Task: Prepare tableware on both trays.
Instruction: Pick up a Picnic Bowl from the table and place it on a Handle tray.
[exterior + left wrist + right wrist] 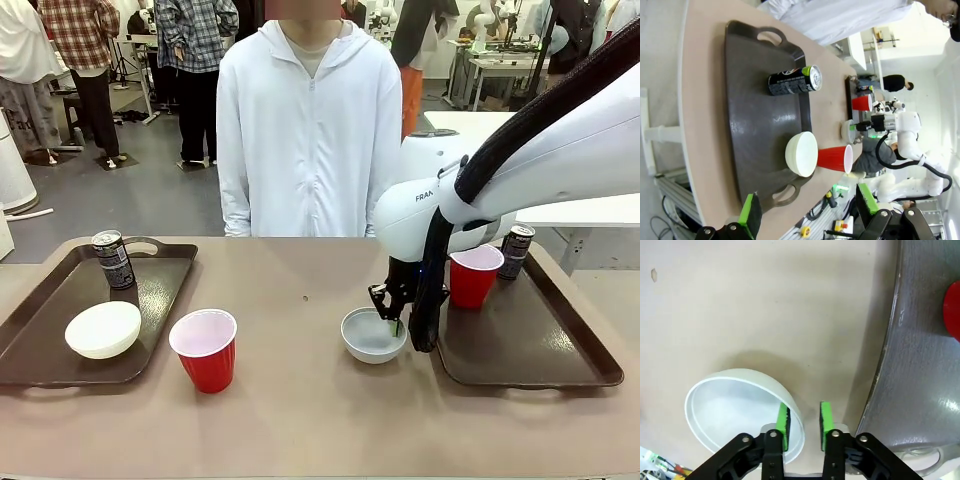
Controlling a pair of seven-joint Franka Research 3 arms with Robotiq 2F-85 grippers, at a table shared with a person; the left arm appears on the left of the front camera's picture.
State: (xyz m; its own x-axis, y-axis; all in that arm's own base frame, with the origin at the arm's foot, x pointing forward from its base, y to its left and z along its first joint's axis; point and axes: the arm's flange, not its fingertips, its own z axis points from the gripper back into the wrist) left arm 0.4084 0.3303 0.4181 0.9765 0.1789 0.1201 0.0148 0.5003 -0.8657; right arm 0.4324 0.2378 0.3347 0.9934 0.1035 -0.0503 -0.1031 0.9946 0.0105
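The pale grey-blue bowl (372, 335) (735, 410) sits on the table just left of the right tray (520, 340) (920, 365). My right gripper (390, 318) (804, 422) points down at the bowl's right edge and is closing on the rim, one green pad inside and one outside. That tray holds a red cup (474, 275) (952, 310) and a dark can (516, 250). The left tray (160, 290) (755, 125) holds a white bowl (103, 329) (802, 153) and a can (113, 259) (795, 81). A second red cup (205, 348) (835, 158) stands on the table beside it. My left gripper (807, 200) hangs open, off the tray's near end.
A person in a white hooded jacket (310, 130) stands at the far side of the table, hands out of sight. Bare tabletop (290, 270) lies between the two trays. Other people and tables are farther back.
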